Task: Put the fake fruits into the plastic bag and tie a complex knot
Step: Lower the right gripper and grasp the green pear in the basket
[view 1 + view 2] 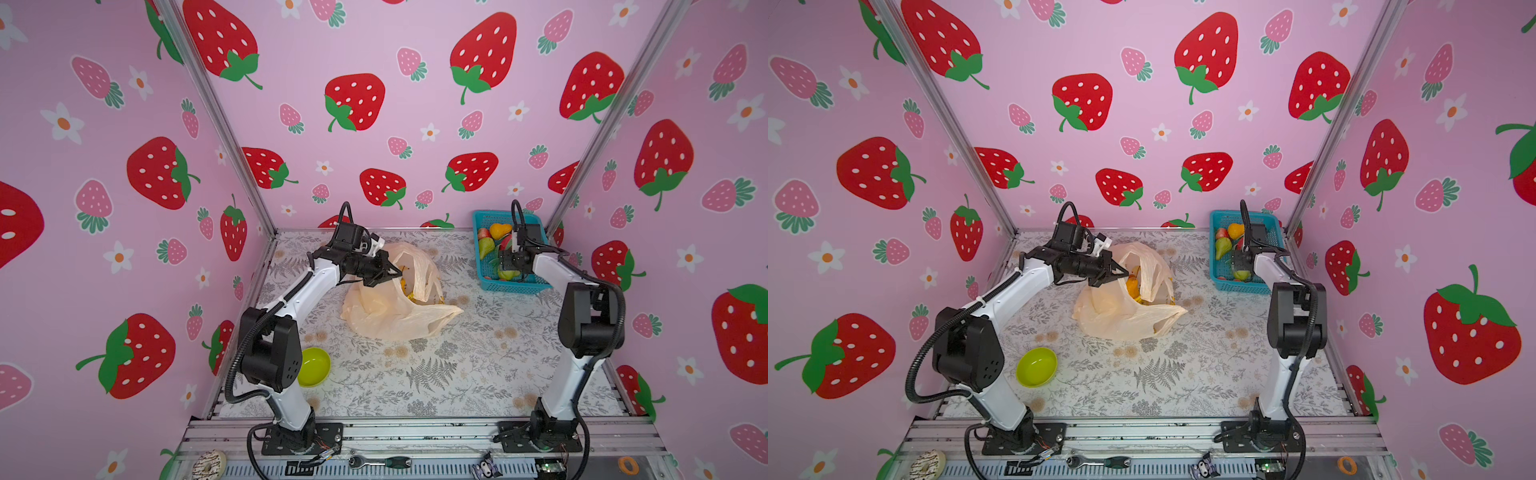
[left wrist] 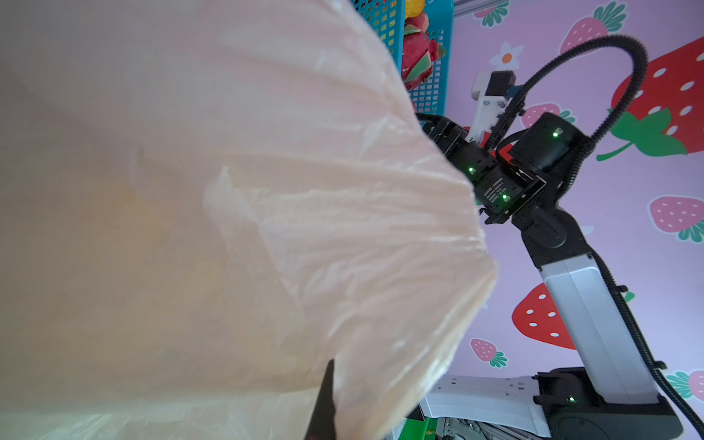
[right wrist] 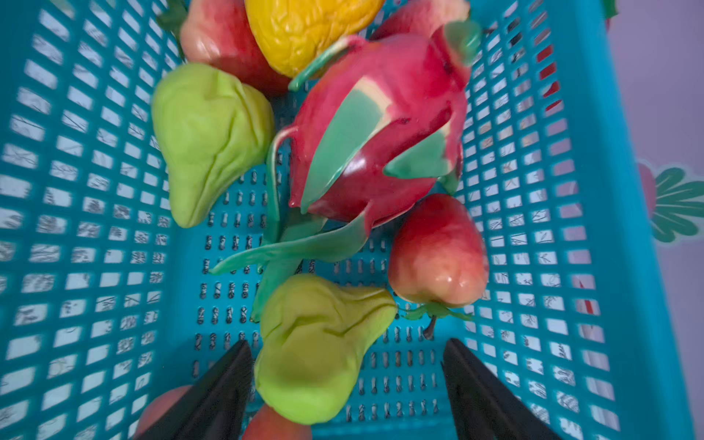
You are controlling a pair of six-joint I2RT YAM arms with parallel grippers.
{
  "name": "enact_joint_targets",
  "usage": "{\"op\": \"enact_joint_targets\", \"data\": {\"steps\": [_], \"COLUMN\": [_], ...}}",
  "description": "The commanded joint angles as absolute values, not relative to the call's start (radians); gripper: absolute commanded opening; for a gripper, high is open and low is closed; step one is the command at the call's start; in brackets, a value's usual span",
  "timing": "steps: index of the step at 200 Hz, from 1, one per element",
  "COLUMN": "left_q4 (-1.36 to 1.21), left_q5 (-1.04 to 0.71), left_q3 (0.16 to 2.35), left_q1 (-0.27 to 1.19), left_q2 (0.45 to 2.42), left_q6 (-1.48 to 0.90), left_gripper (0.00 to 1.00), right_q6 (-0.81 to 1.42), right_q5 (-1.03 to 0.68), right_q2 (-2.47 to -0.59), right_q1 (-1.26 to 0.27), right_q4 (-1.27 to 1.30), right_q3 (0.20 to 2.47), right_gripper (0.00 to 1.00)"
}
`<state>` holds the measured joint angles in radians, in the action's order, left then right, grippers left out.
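Note:
The pale-peach plastic bag lies mid-table with its mouth raised. My left gripper is shut on the bag's rim, and plastic fills the left wrist view. Yellow-orange fruit shows inside the mouth. My right gripper stands open low inside the teal basket. A green pear sits below its fingers, touching neither. Beyond it lie a dragon fruit, a red apple, a second green pear and an orange pear.
A lime-green bowl sits near the left arm's base. On the front rail lie a ratchet tool, a toy doughnut and an orange ring. Strawberry-print walls enclose the table on three sides.

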<state>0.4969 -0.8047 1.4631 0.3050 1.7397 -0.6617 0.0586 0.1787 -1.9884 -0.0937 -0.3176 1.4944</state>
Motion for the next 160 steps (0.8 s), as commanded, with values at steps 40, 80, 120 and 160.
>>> {"op": "enact_joint_targets", "data": {"steps": [40, 80, 120, 160], "left_q4": [0.491, 0.492, 0.491, 0.493], "left_q5": [-0.821, -0.821, -0.821, -0.820], "left_q3": [1.456, 1.456, 1.457, 1.457], "left_q1": [0.301, 0.301, 0.302, 0.302], "left_q2": [1.710, 1.710, 1.712, 1.713], "left_q6": [-0.669, -0.669, -0.667, -0.668], "left_gripper": [0.00, 0.00, 0.00, 0.00], "right_q6": [0.007, -0.006, -0.012, -0.014], "right_q5": [0.224, 0.244, 0.268, 0.267], "right_q2": [-2.107, -2.173, -2.188, -2.134], "right_q1": [-0.113, -0.123, -0.125, -0.130], "right_q4": [-0.420, -0.460, -0.488, -0.495], "right_q3": [1.601, 1.659, 1.672, 1.678], "right_gripper": [0.82, 0.77, 0.69, 0.56]}}
